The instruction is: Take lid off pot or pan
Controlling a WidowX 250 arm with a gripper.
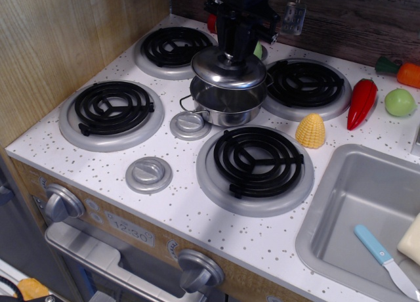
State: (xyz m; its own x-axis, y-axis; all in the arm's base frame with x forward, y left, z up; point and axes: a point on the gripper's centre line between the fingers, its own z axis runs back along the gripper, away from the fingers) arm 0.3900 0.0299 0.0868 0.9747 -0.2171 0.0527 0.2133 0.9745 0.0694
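The small shiny steel pot [226, 105] stands in the middle of the toy stove top, between the four burners. The round domed steel lid [228, 69] hangs level a little above the pot, clear of its rim. My black gripper [231, 52] comes straight down from above and is shut on the lid's centre knob. The knob itself is mostly hidden by the fingers.
Four black coil burners ring the pot; the nearest [257, 161] is in front. Two flat grey discs [190, 125] [149, 174] lie left. A corn cob [311, 130], red pepper [361, 102] and green fruit [399, 102] lie right. The sink [341, 203] holds a blue knife [386, 259].
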